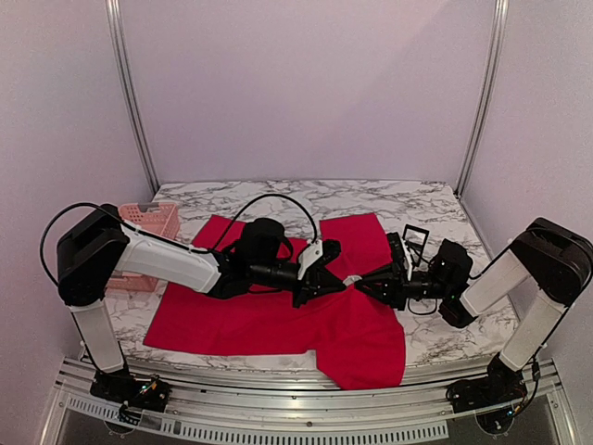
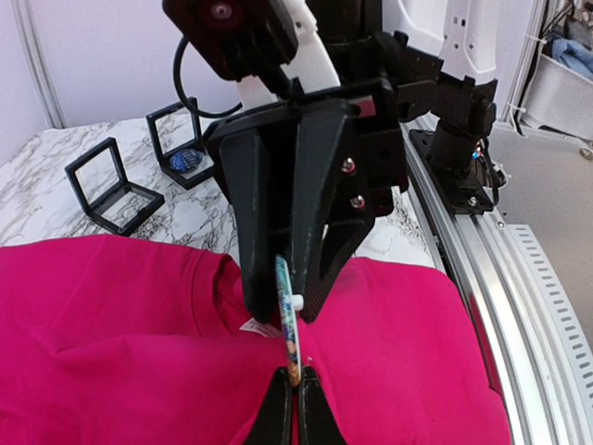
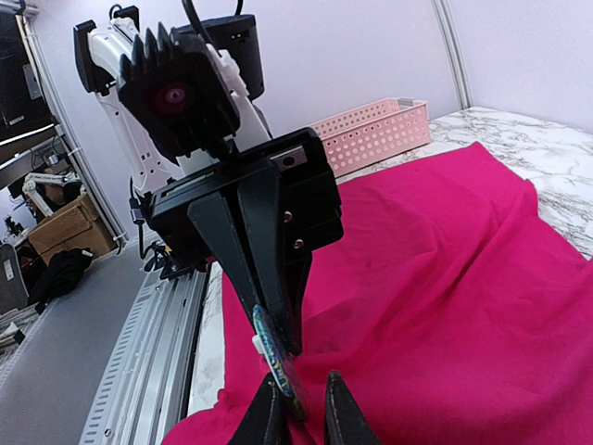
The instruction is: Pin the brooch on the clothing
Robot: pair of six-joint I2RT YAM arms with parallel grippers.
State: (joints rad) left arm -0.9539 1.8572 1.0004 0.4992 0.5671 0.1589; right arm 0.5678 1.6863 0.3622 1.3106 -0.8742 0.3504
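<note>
Brooch: a thin disc seen edge-on, held over the red T-shirt near its neckline, with its long axis running claw to claw between the two arms. The left gripper is pressed together on one end. The right gripper faces it with jaws slightly parted about the other end, contact unclear. Pin and clasp are not discernible, and clearance to the fabric cannot be judged.

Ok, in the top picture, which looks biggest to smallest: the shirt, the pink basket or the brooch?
Biggest: the shirt, by far.
Next: the basket, partly hidden.
Smallest: the brooch, a tiny pale speck.
</note>
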